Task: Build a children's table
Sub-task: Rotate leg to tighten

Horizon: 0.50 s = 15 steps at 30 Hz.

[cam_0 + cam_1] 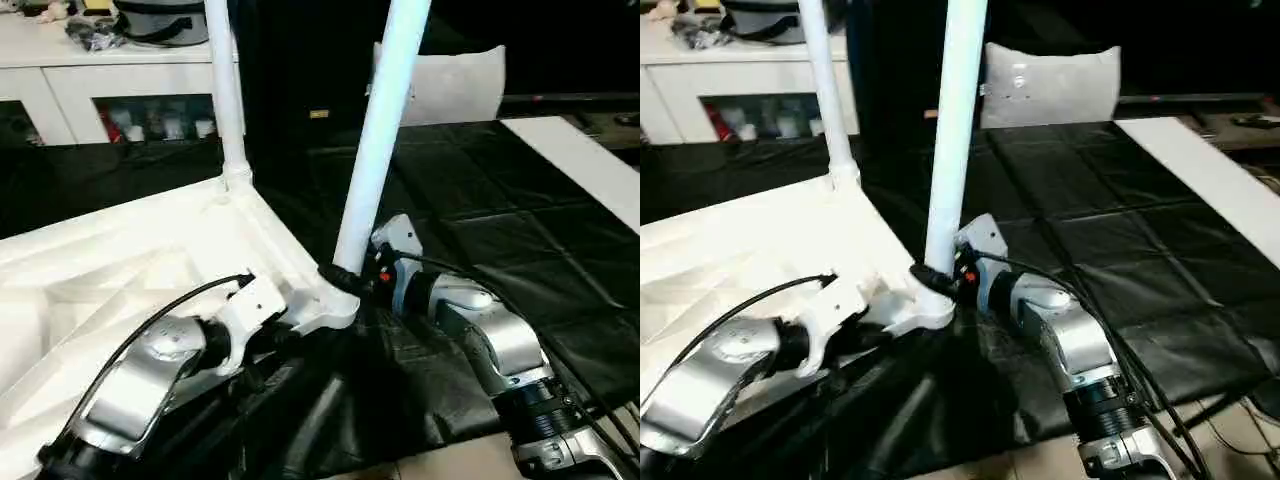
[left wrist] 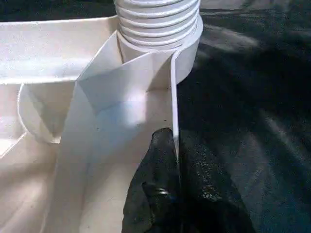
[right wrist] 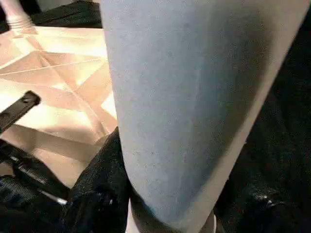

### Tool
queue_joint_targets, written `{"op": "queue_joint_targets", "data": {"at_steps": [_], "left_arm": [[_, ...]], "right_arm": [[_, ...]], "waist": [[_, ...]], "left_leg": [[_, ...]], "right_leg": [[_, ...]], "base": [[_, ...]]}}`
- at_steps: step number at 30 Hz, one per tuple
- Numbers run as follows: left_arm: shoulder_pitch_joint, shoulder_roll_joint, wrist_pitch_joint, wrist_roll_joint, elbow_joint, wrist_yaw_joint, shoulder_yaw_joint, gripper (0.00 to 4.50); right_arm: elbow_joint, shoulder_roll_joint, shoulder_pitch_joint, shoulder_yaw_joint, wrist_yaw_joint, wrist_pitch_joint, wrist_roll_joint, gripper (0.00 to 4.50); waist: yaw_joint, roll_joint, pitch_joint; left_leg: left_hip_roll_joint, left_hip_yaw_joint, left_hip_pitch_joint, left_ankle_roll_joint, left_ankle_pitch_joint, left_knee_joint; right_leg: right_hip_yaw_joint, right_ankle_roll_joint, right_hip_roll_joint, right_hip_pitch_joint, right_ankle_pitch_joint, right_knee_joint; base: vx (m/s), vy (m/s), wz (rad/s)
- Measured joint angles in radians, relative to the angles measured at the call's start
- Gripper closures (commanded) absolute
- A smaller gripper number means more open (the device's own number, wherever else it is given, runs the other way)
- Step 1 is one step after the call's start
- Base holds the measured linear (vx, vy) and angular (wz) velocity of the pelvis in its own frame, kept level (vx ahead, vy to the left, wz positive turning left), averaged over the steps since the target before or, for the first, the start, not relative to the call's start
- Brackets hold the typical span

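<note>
Tabletop [image 1: 130,250] lies ribbed side up on the black mat [image 1: 520,230]. At its nearest corner, the left gripper [image 2: 163,189] is pinched together on the tabletop's rim wall. Just beyond, the right gripper [image 1: 345,277] is clamped around the base of the near leg [image 1: 380,140], which stands in that corner's socket. Farther along the rim, a second leg [image 1: 225,90] stands upright. A grey cushion [image 1: 450,85] sits beyond the tabletop.

We note: black creased table covering [image 1: 480,220]; white sideboard [image 1: 90,75] at the back left; pale cushion [image 1: 1050,85]; dark rear wall.
</note>
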Motion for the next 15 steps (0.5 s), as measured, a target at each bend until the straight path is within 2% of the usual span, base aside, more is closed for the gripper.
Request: {"op": "queue_joint_targets", "data": {"at_steps": [5,9,13,15], "left_arm": [[-0.021,-0.010,0.011,0.009,0.004,0.023,-0.016,4.50],[-0.026,-0.008,0.002,0.008,0.009,0.028,-0.018,4.50],[-0.036,-0.008,-0.036,0.004,0.050,0.025,-0.020,4.50],[-0.040,-0.009,-0.044,0.000,0.061,0.025,-0.020,4.50]], "right_arm": [[0.005,0.003,-0.001,-0.012,-0.017,-0.013,-0.001,2.63],[0.004,0.005,0.001,-0.011,-0.024,-0.020,-0.002,2.63],[0.020,0.012,-0.002,-0.012,-0.032,-0.034,-0.011,2.63],[0.031,0.015,-0.004,-0.012,-0.034,-0.046,-0.013,2.63]], "waist": [[0.014,0.000,-0.001],[0.024,0.005,-0.005],[0.031,0.015,-0.011],[0.034,0.014,-0.011]], "left_leg": [[0.000,0.005,-0.001,0.000,-0.001,-0.001],[-0.002,0.015,-0.002,-0.001,-0.002,-0.003],[-0.002,0.023,0.001,-0.001,-0.002,-0.003],[-0.001,0.024,0.001,-0.001,-0.002,-0.003]], "right_leg": [[0.007,-0.003,0.000,-0.004,0.002,0.003],[0.028,-0.007,0.005,-0.016,0.004,0.013],[0.031,-0.007,0.005,-0.019,0.004,0.018],[0.031,-0.008,0.005,-0.020,0.004,0.019]], "base": [[0.000,0.000,0.00],[0.000,0.000,0.00],[0.000,0.000,0.00],[0.000,0.000,0.00]]}}
